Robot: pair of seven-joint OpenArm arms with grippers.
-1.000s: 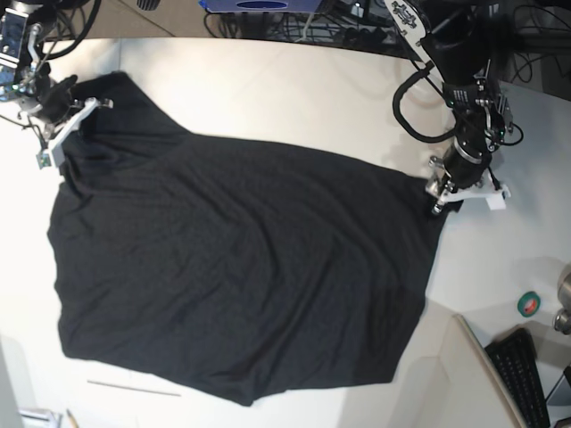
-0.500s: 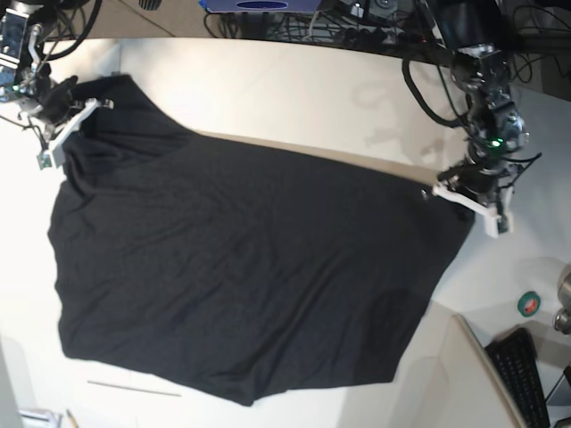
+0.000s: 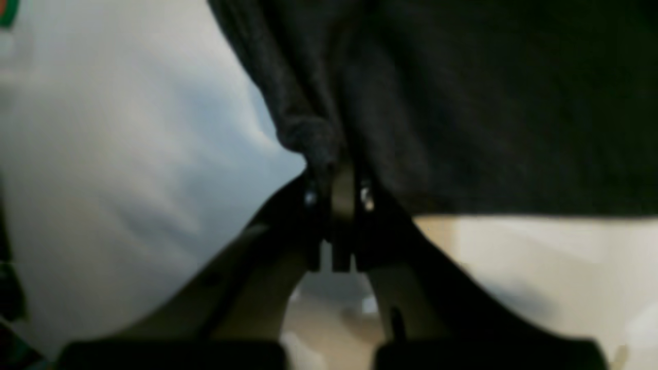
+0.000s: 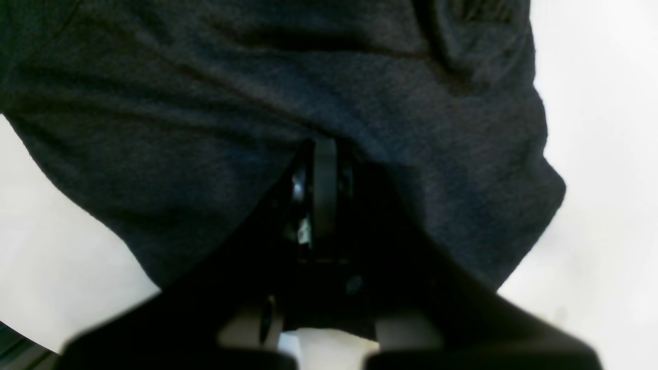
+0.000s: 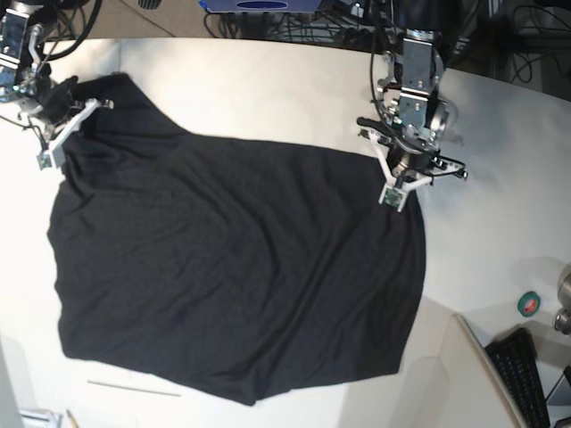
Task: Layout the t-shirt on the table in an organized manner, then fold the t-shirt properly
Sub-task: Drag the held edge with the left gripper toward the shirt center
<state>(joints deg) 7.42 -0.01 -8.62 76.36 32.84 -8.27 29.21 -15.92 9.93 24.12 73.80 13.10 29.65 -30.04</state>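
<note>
The black t-shirt [image 5: 232, 267] lies spread over the off-white table [image 5: 285, 89], plain side up; no print or tag shows. My left gripper [image 5: 409, 169] is at the shirt's far right corner. In the left wrist view it [image 3: 336, 177] is shut on a bunched fold of the shirt [image 3: 488, 103]. My right gripper [image 5: 64, 105] is at the shirt's far left corner. In the right wrist view it [image 4: 324, 154] is shut on the shirt [image 4: 205, 103], which drapes over the fingers.
A green tape roll [image 5: 529, 304], a metal object [image 5: 564, 308] and a black keyboard [image 5: 522, 374] sit at the right edge. Cables and equipment [image 5: 294, 18] line the far edge. A thin seam line [image 5: 134, 387] runs near the front left.
My left gripper has moved left and slightly toward the far edge, pulling the shirt's right corner inward. The shirt's right edge now lies further left. The right arm has not moved.
</note>
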